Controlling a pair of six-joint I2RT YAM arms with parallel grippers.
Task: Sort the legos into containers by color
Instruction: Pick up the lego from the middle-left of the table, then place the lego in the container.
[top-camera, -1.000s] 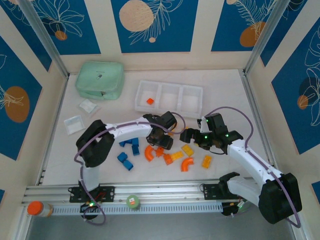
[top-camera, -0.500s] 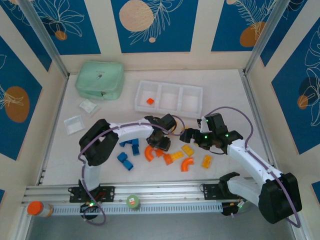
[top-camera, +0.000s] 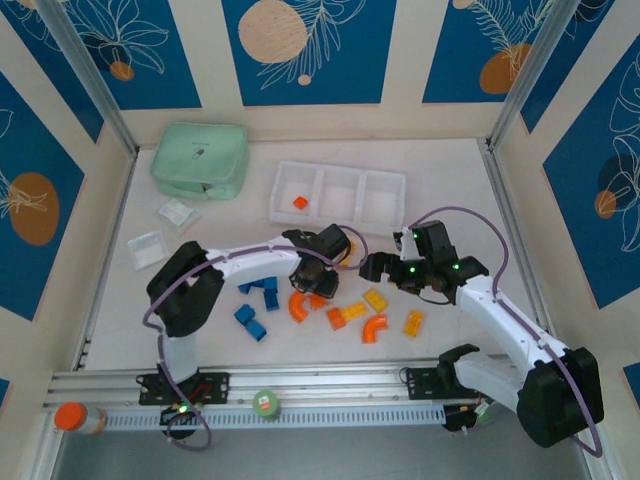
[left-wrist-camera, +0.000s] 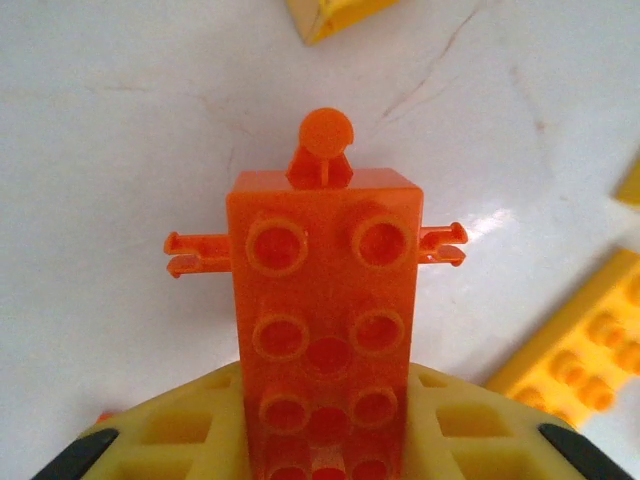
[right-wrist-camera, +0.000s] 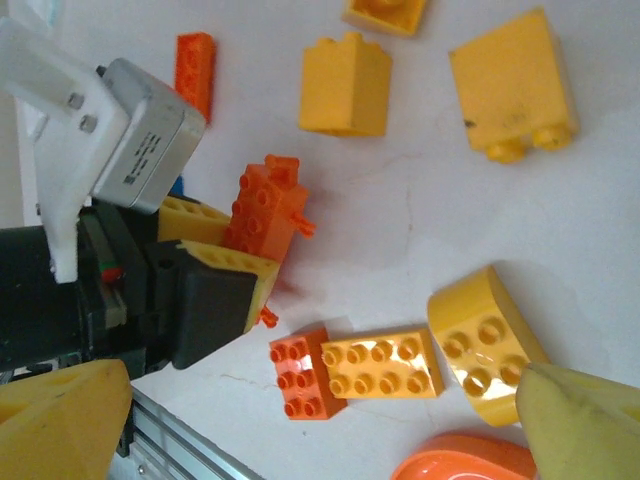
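My left gripper (top-camera: 318, 284) is shut on an orange lego (left-wrist-camera: 325, 280) with small side pins, just above the table amid the loose pile. Its yellow pads (left-wrist-camera: 455, 420) press both sides of that brick, which the right wrist view shows too as the held orange lego (right-wrist-camera: 262, 205). My right gripper (top-camera: 372, 268) stands open a little to the right, its fingertips (right-wrist-camera: 580, 420) wide apart over an orange and a yellow brick (right-wrist-camera: 385, 365). Blue legos (top-camera: 255, 300), orange arches (top-camera: 374, 328) and yellow bricks (top-camera: 413, 322) lie scattered. The white three-compartment tray (top-camera: 340, 166) holds one orange lego (top-camera: 300, 202) in its left compartment.
A mint green pouch (top-camera: 200, 160) lies at the back left, with two small clear bags (top-camera: 177, 213) in front of it. An orange-lidded bottle (top-camera: 78, 417) and a green roll (top-camera: 265, 402) sit on the front rail.
My left gripper has closed on the orange lego and shifted slightly. The right gripper has drifted a little toward the back, still open.
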